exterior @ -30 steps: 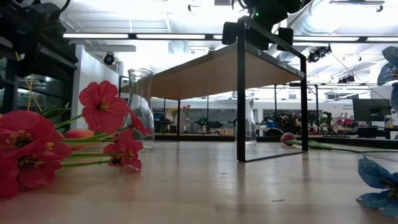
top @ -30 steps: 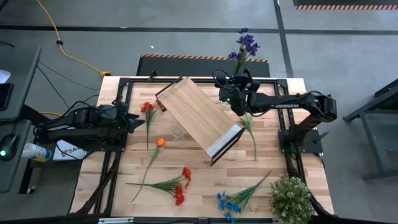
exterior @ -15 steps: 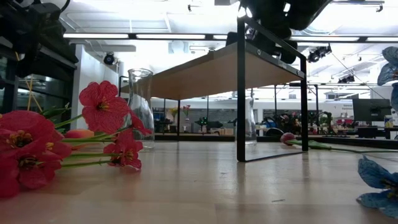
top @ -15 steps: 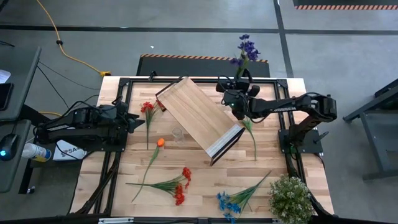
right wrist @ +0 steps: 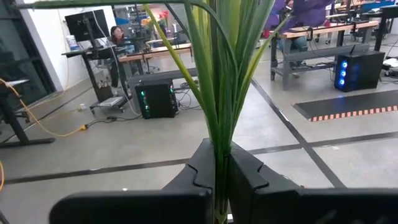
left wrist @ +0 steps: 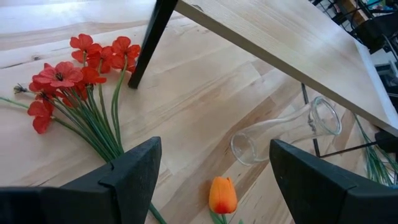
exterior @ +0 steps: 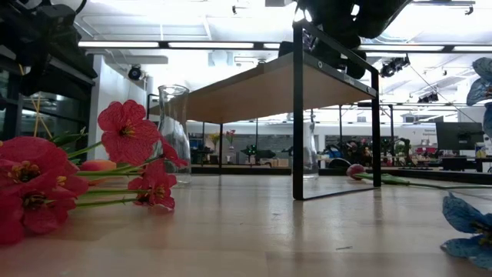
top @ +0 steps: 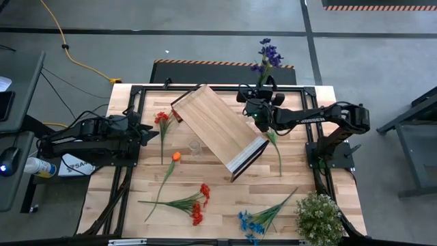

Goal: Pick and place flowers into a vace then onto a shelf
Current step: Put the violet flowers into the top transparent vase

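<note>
While its fingers (right wrist: 245, 177) are pinched tight on the green stems of the purple flower (top: 268, 52), the right gripper (top: 262, 115) hangs above the far right part of the table (top: 300, 178), beside the raised end of the shelf (top: 217, 127), with the bloom reaching past the table's far edge. Wide apart and empty, the left gripper (top: 151, 134) waits at the left side near the red flowers (left wrist: 74, 68). Between it and the shelf stands a clear glass vase (left wrist: 289, 130), with an orange tulip (left wrist: 222, 194) nearby.
</note>
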{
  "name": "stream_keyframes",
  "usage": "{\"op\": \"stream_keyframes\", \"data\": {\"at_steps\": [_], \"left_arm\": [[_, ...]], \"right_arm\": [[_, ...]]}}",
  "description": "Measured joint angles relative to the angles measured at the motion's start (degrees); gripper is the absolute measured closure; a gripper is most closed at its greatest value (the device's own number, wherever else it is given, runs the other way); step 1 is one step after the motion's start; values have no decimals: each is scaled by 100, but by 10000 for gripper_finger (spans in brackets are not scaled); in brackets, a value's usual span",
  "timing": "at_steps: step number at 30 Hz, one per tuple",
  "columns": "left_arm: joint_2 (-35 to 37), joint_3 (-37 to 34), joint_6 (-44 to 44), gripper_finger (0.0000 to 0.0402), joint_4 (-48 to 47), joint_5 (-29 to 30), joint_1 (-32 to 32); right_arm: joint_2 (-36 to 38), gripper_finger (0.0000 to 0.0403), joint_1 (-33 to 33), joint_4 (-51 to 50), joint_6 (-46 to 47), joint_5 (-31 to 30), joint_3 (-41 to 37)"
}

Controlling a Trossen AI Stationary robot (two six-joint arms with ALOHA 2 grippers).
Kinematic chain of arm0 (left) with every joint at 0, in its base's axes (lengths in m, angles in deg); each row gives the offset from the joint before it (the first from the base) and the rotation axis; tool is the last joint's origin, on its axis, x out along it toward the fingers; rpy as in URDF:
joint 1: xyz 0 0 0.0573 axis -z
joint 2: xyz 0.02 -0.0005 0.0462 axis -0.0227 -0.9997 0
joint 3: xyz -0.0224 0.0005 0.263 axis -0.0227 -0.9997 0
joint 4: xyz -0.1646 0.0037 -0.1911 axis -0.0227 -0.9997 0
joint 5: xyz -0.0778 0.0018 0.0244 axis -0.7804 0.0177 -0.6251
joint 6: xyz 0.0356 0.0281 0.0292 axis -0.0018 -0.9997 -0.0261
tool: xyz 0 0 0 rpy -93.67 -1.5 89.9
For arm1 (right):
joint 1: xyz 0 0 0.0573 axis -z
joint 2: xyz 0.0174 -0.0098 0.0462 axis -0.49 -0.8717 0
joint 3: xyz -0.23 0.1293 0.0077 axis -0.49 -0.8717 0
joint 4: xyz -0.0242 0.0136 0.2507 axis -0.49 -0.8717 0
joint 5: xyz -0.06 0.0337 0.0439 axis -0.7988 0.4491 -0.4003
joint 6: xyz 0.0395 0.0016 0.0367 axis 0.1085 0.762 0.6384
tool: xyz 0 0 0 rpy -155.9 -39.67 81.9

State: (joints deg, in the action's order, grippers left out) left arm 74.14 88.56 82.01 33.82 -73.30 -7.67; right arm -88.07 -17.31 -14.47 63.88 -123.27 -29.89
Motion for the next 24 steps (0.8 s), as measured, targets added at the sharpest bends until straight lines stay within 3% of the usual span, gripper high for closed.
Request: {"op": "stream_keyframes", "data": {"at_steps": [8, 24], "left_arm": [[0, 0, 2, 69, 0, -2, 0], [0, 0, -3, 69, 1, -4, 0]], "right_arm": [[0, 353, 74, -2, 9, 332, 0], [-2, 359, 146, -70, 15, 1036, 0]]}}
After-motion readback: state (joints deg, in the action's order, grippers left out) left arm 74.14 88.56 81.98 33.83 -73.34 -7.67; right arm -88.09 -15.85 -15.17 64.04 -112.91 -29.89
